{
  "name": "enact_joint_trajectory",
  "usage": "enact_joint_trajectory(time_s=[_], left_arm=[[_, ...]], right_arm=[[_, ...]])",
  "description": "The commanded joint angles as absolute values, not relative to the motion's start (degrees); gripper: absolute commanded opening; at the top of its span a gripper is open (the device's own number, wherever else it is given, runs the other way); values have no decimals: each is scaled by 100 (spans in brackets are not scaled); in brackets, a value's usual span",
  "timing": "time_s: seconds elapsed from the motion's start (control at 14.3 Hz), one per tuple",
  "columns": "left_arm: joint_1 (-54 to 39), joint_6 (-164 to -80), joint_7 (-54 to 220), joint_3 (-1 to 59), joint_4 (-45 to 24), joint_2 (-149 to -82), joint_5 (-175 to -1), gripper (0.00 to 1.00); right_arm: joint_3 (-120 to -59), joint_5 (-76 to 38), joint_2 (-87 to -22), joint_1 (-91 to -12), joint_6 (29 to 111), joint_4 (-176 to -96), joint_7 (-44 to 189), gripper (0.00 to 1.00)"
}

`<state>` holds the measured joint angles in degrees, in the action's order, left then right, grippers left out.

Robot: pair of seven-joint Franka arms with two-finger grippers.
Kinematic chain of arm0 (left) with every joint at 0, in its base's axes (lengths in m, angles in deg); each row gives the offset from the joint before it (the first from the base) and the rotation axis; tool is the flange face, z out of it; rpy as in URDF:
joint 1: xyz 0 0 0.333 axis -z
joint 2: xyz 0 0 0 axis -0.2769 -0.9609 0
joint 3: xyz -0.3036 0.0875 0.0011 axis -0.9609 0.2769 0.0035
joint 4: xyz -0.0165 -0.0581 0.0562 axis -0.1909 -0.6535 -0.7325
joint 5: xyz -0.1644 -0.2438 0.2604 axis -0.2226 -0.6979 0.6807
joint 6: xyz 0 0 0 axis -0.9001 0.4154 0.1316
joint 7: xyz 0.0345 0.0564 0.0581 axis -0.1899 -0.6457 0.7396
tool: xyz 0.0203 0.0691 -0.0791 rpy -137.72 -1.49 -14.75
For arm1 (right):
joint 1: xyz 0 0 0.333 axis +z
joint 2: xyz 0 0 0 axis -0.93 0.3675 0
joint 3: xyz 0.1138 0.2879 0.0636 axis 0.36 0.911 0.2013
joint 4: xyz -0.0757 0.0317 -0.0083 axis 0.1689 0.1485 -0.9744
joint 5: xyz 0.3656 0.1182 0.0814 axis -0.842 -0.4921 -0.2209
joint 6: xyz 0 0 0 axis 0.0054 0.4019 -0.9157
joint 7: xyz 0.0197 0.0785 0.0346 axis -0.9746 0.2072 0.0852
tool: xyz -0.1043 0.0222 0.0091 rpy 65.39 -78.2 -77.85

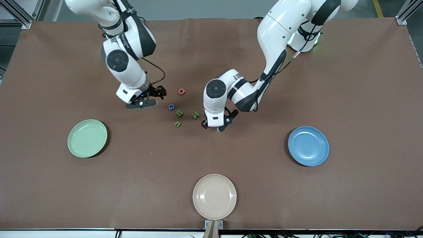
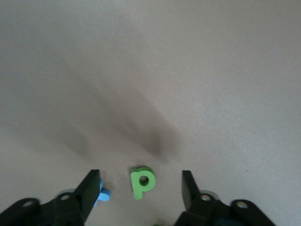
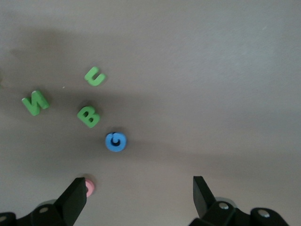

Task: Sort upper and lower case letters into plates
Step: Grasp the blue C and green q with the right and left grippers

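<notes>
We see a wide brown matte surface under even light, silver aluminium frame posts at its two corners along the top, and grey floor with a yellow floor line.

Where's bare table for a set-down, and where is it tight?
Free: the wide brown stretch between the green plate, beige plate and blue plate. Tight: the letter cluster between the right gripper and the left gripper, which straddles a green p.
</notes>
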<state>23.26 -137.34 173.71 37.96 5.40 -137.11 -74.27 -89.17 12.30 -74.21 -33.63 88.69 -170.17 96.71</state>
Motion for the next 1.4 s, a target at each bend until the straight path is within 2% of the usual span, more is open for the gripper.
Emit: enact_joint_trajectory(time_s=[0.0,0.21,0.49,0.77,0.91,1.12,1.26,1.33], left_arm=[[2567,-13856,17530,3970,782,-13954,-7307,69],[2611,-13874,17521,4033,782,-14007,-7316,67],[2690,-13874,17513,4033,782,-14078,-7316,62],[2690,-13874,17486,4024,782,-14069,-7316,52],[2682,-13874,17451,4033,782,-14069,-7316,40],[2673,-13874,17355,4033,782,-14060,-7307,15],[2664,-13752,17346,4155,782,-13737,-7203,4],[2603,-13630,17337,4243,773,-13544,-7106,0]], right_arm=[[-8966,1205,-7243,-3109,9265,-17191,9960,100],[-8974,1205,-6619,-2977,9958,-17191,9960,100],[-8974,1249,-6205,-2977,10381,-17138,9960,100],[-8966,1231,-5870,-2767,10682,-17129,9960,100],[-8966,1231,-5853,-2766,10673,-17085,9960,100],[-8966,1231,-5756,-2687,10681,-17006,9960,99],[-8966,1231,-5747,-2678,10673,-16997,9960,96],[-8966,1231,-5730,-2678,10673,-16997,9960,91]])
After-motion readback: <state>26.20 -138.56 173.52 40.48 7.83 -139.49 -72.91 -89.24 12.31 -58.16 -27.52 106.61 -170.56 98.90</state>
